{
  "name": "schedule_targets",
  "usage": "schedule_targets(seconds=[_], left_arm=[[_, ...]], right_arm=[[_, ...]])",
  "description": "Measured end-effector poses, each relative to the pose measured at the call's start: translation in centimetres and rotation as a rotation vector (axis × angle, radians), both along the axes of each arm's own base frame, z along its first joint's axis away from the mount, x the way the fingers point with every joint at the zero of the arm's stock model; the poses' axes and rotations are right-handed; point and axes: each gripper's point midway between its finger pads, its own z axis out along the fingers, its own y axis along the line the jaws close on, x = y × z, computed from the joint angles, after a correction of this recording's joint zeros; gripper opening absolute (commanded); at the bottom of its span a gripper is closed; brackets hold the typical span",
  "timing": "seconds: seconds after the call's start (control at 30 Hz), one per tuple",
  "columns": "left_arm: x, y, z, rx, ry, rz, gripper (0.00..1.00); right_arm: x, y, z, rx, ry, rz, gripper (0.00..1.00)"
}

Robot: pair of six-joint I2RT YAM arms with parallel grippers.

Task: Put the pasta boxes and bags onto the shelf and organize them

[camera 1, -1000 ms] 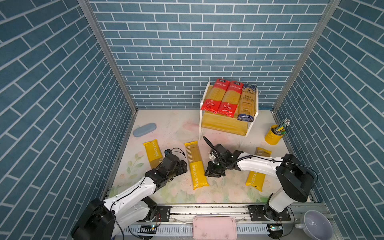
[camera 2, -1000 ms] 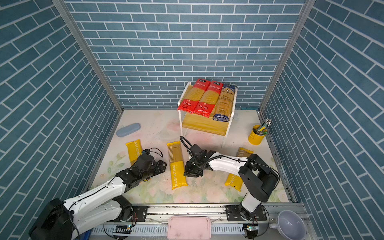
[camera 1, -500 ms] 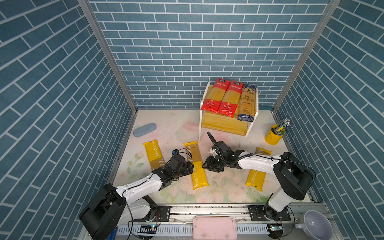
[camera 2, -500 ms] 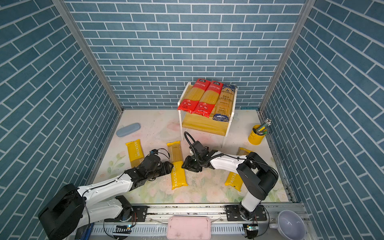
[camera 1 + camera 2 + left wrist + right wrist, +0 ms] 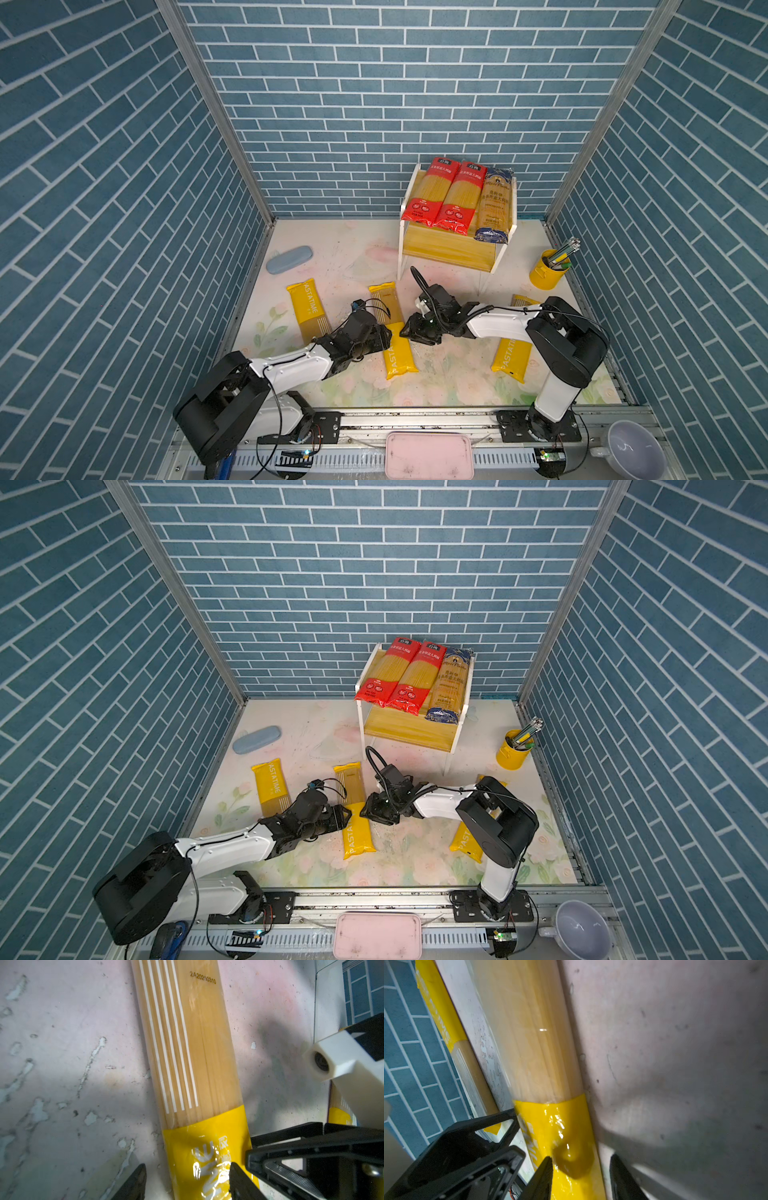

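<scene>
Packets are seen in two groups. Laid side by side on the upper board of the shelf point(image 5: 451, 251) are the red packets point(image 5: 432, 195) and the blue-ended packet point(image 5: 494, 203). Spread flat on the worktop point(image 5: 457, 374) are the left yellow packet point(image 5: 309, 311), the middle yellow packet point(image 5: 400, 358) and the right yellow packet point(image 5: 510, 359). In both top views the middle yellow packet point(image 5: 357, 838) is approached at its midsection from opposite sides, by the left jaws from the left and the right jaws from the right. In the left wrist view the left jaws are held apart astride the packet's point(image 5: 199, 1076) yellow printed band. One finger point(image 5: 136, 1184) is set over bare worktop just beside one long edge, and the other finger point(image 5: 239, 1184) is placed at the opposite edge. In the right wrist view the right jaws are likewise parted. One finger point(image 5: 543, 1182) is held over the yellow band of the packet point(image 5: 533, 1043), where a shadow is cast, and the other finger point(image 5: 619, 1182) is placed beyond its edge. Neither pair is clenched on the packet, and contact cannot be told.
</scene>
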Motion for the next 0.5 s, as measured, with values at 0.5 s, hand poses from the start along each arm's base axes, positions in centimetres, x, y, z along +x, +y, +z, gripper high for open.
schedule_targets(seconds=[0.5], left_arm=[[1.0,-1.5,-0.2,-0.082,-0.018,0.022,0.53]], right_arm=[[0.2,2.1,0.1,0.106,0.01,0.001,0.16]])
